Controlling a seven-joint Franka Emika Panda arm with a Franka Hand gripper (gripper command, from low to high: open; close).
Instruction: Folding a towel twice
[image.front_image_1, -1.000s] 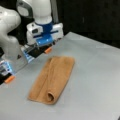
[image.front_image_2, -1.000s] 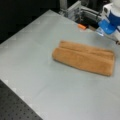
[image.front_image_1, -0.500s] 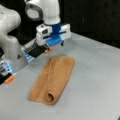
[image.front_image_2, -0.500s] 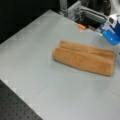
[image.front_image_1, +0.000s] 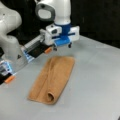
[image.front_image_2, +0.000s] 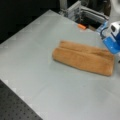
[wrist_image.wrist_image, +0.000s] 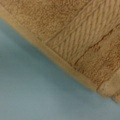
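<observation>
Towel (image.front_image_1: 53, 77) lies on tabletop (image.front_image_1: 100, 82) as a long strip, one lengthwise fold apparently done; second fold not yet made. Gripper (image.front_image_1: 62, 46) hovers above the strip's far end, holding nothing. The fingers stand fully open.

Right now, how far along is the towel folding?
One fold looks done: the towel lies on the table as a long doubled strip, one layer lapped over the other. The gripper hangs just above the strip's short end at a front view's top, holding nothing; the wrist view shows that edge and its striped band. The second fold is not made.
</observation>
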